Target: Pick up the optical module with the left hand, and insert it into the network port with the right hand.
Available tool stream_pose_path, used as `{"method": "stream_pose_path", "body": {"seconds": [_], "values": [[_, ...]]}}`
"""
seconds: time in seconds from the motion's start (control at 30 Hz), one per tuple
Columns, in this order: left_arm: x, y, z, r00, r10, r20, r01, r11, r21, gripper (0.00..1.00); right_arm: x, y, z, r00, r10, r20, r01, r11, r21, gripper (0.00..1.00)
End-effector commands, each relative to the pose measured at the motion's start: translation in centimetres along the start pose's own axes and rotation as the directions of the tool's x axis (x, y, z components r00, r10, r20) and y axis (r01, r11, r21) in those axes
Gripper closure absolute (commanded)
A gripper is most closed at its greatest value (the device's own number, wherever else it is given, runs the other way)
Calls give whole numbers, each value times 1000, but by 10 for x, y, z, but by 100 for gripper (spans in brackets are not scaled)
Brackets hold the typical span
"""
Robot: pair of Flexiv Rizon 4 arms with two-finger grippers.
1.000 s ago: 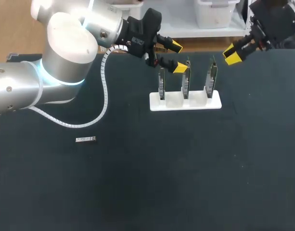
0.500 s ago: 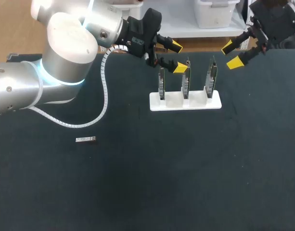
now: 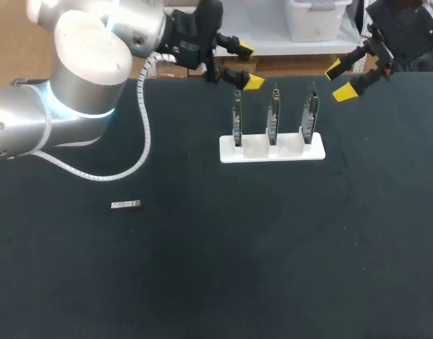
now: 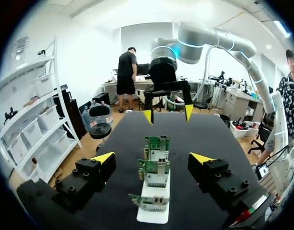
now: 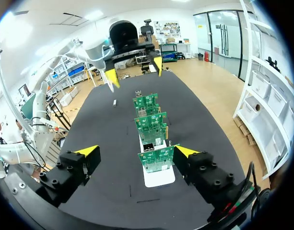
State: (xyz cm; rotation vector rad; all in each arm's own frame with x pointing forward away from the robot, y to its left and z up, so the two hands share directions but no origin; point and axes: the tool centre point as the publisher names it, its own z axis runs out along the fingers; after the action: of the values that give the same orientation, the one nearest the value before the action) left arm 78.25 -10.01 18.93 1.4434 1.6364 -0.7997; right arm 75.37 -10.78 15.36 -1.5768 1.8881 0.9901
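The optical module lies flat on the black table, well to the left of the white stand. The stand holds three green circuit boards upright in a row (print too small to read). The left gripper hovers behind the stand's left end and the right gripper off its right end, both empty, fingers spread wide.

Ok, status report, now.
Left gripper open, empty, by the board rack. Right gripper open, empty. Optical module lying flat, untouched, far from both. Nothing crowding it.
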Motion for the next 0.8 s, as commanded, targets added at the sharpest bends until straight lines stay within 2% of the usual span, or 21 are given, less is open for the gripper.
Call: {"method": "stream_pose_path", "body": {"seconds": [0.03, 0.2, 0.33, 0.43, 0.5, 0.67, 0.8], "values": [[7, -16, -37, 999, 2, -36, -4, 997, -78, 0, 0, 1, 0, 1000, 0, -1, 0, 1000, 2, 0], [32, -15, -77, 989, -24, -146, -4, 983, -185, 0, 0, 1, 0, 1000, 0, -1, 0, 1000, 2, 0], [54, -15, -106, 975, -50, -218, 2, 976, -216, 0, 0, 1, 0, 1000, 0, -1, 0, 1000, 2, 0], [67, -16, -123, 959, -80, -271, 9, 967, -255, 0, 0, 1, 0, 1000, 0, -1, 0, 1000, 2, 0], [80, -18, -134, 936, -114, -334, 15, 958, -285, 0, 0, 1, 0, 1000, 0, -1, 0, 1000, 2, 0], [107, -20, -145, 888, -195, -416, 65, 949, -308, 0, 0, 1, 0, 1000, 0, -1, 0, 1000, 2, 0], [111, -19, -140, 885, -196, -422, 74, 955, -287, 0, 0, 1, 0, 1000, 0, -1, 0, 1000, 2, 0]]}}
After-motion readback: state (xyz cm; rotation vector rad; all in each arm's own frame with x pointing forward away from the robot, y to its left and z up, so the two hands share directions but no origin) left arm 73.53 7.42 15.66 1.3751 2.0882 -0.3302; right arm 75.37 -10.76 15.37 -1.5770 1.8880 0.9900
